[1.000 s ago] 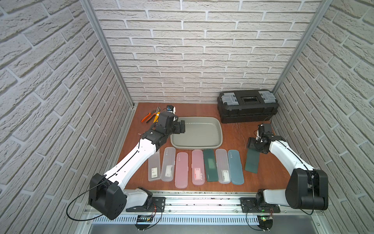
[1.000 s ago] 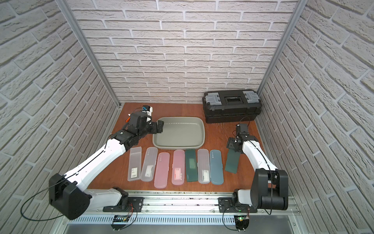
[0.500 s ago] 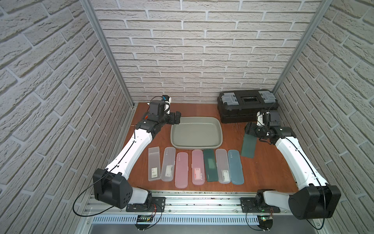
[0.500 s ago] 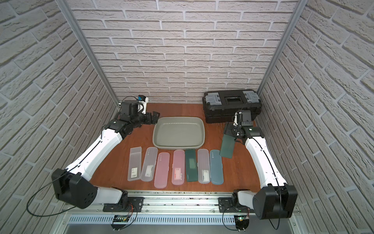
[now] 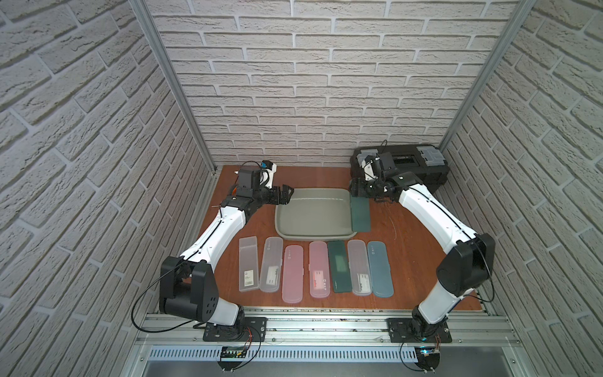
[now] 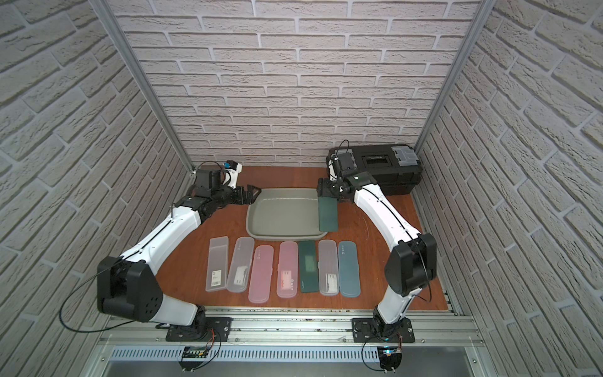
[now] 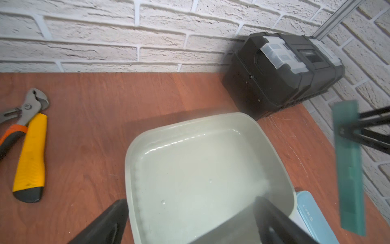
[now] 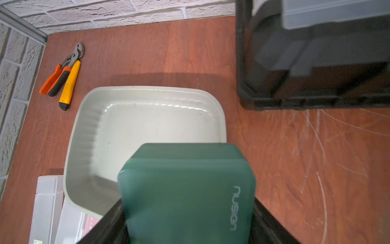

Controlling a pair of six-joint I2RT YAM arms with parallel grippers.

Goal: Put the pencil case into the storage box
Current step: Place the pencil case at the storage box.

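The storage box (image 5: 313, 228) is a shallow grey-green tub at the middle back of the table; it also shows in the other views (image 6: 261, 212) (image 7: 135, 160) (image 8: 80, 126), and nothing lies in it. My right gripper (image 5: 357, 192) (image 8: 187, 202) is shut on one end of a dark green pencil case (image 5: 361, 215) (image 6: 328, 215) (image 8: 187, 186). The case hangs lengthwise in the air above the box's right rim. My left gripper (image 5: 285, 195) (image 7: 192, 201) stands open and empty at the box's back left corner.
Several more pencil cases (image 5: 313, 271) lie in a row in front of the box. A black toolbox (image 5: 408, 161) stands at the back right, close behind my right wrist. Pliers (image 8: 63, 69) and a yellow knife (image 8: 69, 84) lie at the back left.
My right gripper has lifted the dark green pencil case off the table at the right and carried it left to the box's right rim. The left arm has shifted slightly by the box's corner.
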